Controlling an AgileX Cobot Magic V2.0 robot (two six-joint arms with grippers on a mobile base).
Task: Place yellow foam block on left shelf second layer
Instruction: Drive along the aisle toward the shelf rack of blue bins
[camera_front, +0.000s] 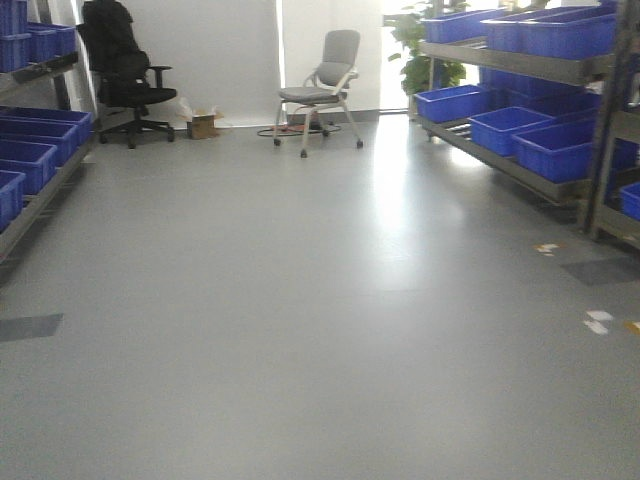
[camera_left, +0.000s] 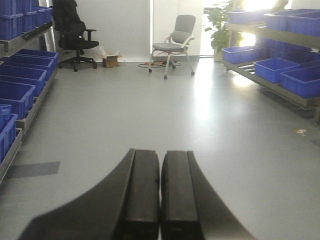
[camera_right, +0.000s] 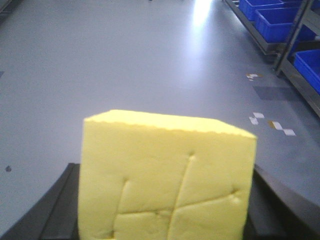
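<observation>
Left rack (camera_front: 40, 200), right rack (camera_front: 500, 60) flank floor (camera_front: 300, 330); bins (camera_front: 560, 148) on both; box (camera_front: 202, 126) between chairs (camera_front: 325, 80), far end.

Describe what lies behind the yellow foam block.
Grey floor, white scraps and blue bins on the right. The yellow foam block hides the floor directly behind it and most of the right tool's fingers.

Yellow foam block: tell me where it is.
The yellow foam block fills the lower centre of the right wrist view, clamped in the right hand above the floor, blue bins at upper right.
</observation>
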